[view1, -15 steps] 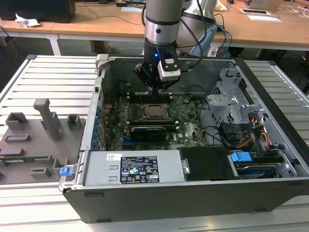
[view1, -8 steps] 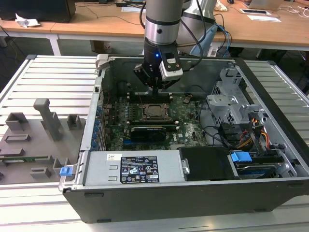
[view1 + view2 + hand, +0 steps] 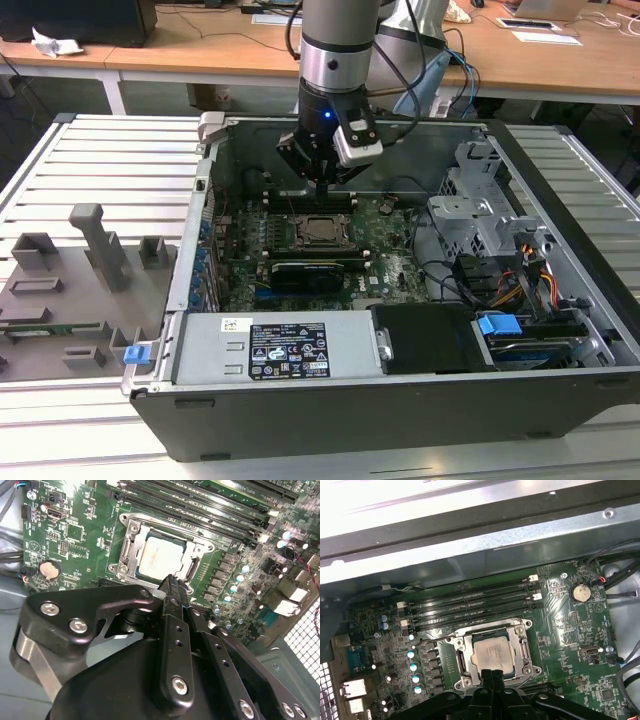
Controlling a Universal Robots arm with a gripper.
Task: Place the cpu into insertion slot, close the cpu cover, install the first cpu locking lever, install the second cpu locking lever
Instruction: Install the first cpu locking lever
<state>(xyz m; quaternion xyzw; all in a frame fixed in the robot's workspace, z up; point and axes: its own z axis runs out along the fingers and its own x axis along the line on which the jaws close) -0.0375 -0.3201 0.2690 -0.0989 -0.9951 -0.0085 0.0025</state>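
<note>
The arm comes down from the top of the exterior view into an open PC case (image 3: 560, 330). Its gripper (image 3: 322, 183) hangs just above the green board (image 3: 385, 265), w/ the tip over the socket area.

In both wrist views the fingers (image 3: 172, 597) are pressed together into one thin black point, w/ nothing between them. That point sits right at the edge of the slot (image 3: 494, 652), on the side away from the long black memory slots (image 3: 470, 605). Can't tell if the tip touches the metal or is just above it.

The cpu (image 3: 161, 557) lies flat in the slot, silver top up. The cover (image 3: 131, 547) is down around it, a grey metal frame w/ the chip showing through its square hole. One thin lever (image 3: 431, 641) stands up and away from the slot's corner, near a row of small blue-topped parts (image 3: 412, 667). It is not locked.

A round silver battery (image 3: 580, 592) sits on the board, well apart from the slot.

In the exterior view, a long black card (image 3: 310, 272) stands just in front of the slot. A grey tray (image 3: 70, 290) w/ blocks lies outside the case, on that view's left.
</note>
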